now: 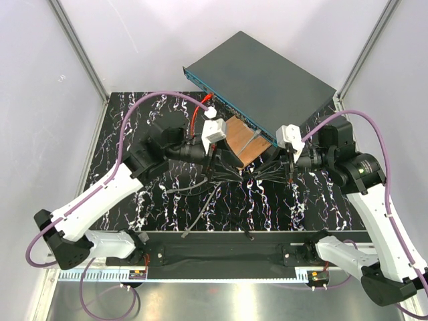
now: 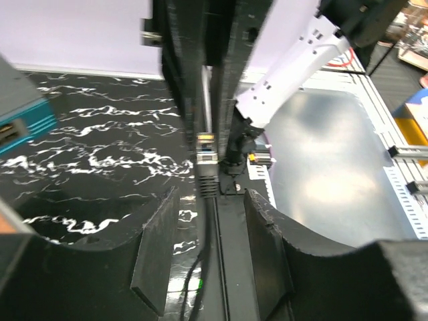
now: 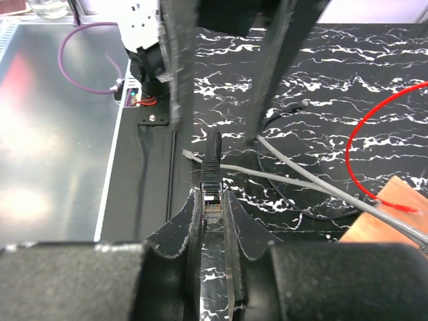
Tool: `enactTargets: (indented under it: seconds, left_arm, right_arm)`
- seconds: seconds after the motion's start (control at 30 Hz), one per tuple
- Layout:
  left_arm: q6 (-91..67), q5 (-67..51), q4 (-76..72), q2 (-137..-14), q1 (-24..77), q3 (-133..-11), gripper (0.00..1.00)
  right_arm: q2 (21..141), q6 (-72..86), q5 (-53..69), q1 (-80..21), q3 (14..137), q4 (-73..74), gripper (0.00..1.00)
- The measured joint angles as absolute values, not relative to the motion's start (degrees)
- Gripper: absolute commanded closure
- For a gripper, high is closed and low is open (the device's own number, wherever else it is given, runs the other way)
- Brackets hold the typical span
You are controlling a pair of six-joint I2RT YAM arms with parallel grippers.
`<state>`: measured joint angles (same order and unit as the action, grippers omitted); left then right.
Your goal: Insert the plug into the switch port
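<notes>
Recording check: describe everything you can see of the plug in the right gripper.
The plug is a small clear plastic connector with a black boot behind it. It lies lengthwise between the fingertips of the right gripper, which are shut on its sides. Its clear end points toward the wrist, and the boot sticks out over the black marbled table. Nothing else visibly touches it.

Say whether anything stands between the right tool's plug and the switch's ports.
The copper-brown plate lies before the switch's port face, just left of the right tool and its plug; a grey cable lies there too, across the plate.
</notes>
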<state>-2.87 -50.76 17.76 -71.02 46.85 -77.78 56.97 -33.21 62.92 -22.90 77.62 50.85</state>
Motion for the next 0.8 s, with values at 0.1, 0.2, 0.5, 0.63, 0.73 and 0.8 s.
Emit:
enactTargets:
  seconds: [0.1, 0.2, 0.5, 0.63, 0.73, 0.8]
  left_arm:
    - [-2.90, -51.18, 17.34, -71.05, 47.72, -76.86, 0.52]
    - [-2.87, -51.16, 17.06, -71.09, 48.03, -76.07, 0.53]
    - [-2.52, -49.34, 17.17, -71.53, 48.07, -75.33, 0.63]
    - [-2.48, -48.95, 17.06, -71.64, 48.07, -75.33, 0.66]
    - [-2.44, -48.71, 17.10, -71.88, 48.14, -75.33, 0.66]
    - [-2.42, -48.64, 17.08, -72.05, 48.21, -75.33, 0.66]
  right_arm:
    - [56.97, -33.65, 62.28, -23.00, 77.62, 50.81, 1.00]
    - [56.97, -33.63, 62.00, -23.18, 77.62, 50.76, 1.00]
    - [56.88, -33.58, 61.30, -23.35, 77.60, 50.39, 1.00]
    - [56.77, -33.41, 60.88, -23.49, 77.54, 50.19, 1.00]
    - [56.64, -33.19, 60.62, -23.55, 77.36, 49.47, 1.00]
    - [56.49, -33.10, 60.49, -23.55, 77.10, 49.12, 1.00]
